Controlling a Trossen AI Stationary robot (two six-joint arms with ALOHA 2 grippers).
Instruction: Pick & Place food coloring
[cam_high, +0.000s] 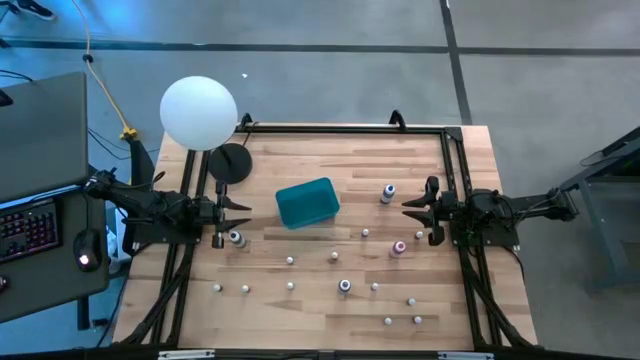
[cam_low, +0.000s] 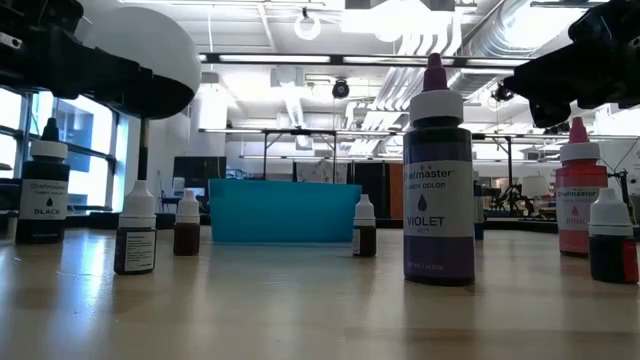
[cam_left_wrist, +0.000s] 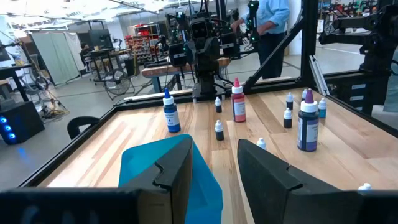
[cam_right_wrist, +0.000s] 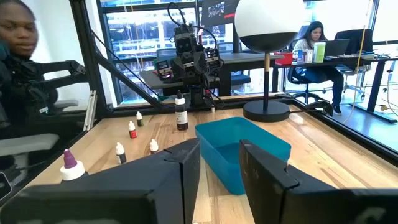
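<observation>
- Many food coloring bottles (cam_high: 344, 286) stood scattered upright over the table (cam_high: 470, 150), none in the teal tub (cam_high: 307, 202); sorting looked not yet begun
- Both grippers hovered at opposite edges: left gripper (cam_high: 243, 208) and right gripper (cam_high: 409, 208), fingers narrowly parted, holding nothing; probably waiting

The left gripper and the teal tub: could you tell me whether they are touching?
Apart. The high view shows bare wood between the left gripper and the teal tub; its fingers are open and hold nothing.
</observation>
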